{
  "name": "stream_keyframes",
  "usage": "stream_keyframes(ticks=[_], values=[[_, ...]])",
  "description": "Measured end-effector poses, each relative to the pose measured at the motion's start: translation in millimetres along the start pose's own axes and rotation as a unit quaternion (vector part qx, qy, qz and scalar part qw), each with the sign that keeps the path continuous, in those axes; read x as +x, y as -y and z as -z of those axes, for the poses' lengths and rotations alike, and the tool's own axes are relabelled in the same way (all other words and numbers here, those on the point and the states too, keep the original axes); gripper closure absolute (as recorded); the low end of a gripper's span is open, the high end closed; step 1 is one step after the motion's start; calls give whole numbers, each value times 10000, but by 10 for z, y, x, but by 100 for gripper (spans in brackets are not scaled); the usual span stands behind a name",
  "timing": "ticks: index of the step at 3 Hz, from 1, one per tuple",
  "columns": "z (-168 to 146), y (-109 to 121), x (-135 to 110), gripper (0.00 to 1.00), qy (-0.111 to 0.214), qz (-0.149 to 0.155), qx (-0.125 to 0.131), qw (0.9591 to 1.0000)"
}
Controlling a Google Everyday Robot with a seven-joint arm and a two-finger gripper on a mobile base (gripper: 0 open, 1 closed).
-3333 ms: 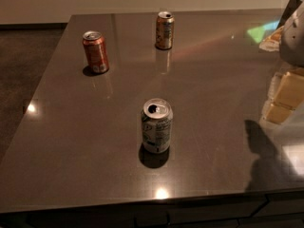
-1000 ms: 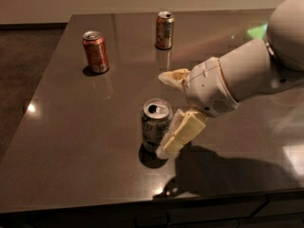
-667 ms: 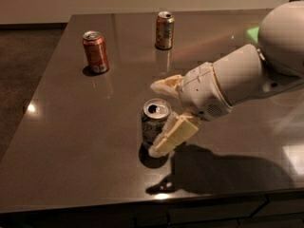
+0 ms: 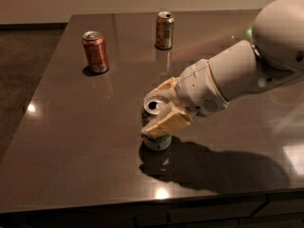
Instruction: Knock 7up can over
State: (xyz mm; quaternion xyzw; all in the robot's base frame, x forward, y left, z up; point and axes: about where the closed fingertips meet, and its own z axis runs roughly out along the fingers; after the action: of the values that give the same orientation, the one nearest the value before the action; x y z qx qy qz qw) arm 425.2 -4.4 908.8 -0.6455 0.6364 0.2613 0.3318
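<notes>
Dark glossy tabletop [image 4: 71,141], camera view: pale silver-white 7up can w/ green markings [image 4: 156,140] noted upright, front-centre. White-armed gripper [image 4: 148,113] positioned at can from right; cream fingers [image 4: 167,122] spread, straddling its top. Long axis vertical; no sideways shove judged req'd.

No text is legible on the 7up can [image 4: 157,141] or the gripper [image 4: 148,113] at it.
</notes>
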Motion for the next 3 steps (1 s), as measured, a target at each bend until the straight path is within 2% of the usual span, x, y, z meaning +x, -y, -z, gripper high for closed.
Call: stream_keyframes(ticks=[1,2,3], values=[[166,132,-47,85,-334,-46,112,9994],[342,307,-23,100,-1316,-59,198,9911],[264,417,118,100,-2317,119,10,9727]])
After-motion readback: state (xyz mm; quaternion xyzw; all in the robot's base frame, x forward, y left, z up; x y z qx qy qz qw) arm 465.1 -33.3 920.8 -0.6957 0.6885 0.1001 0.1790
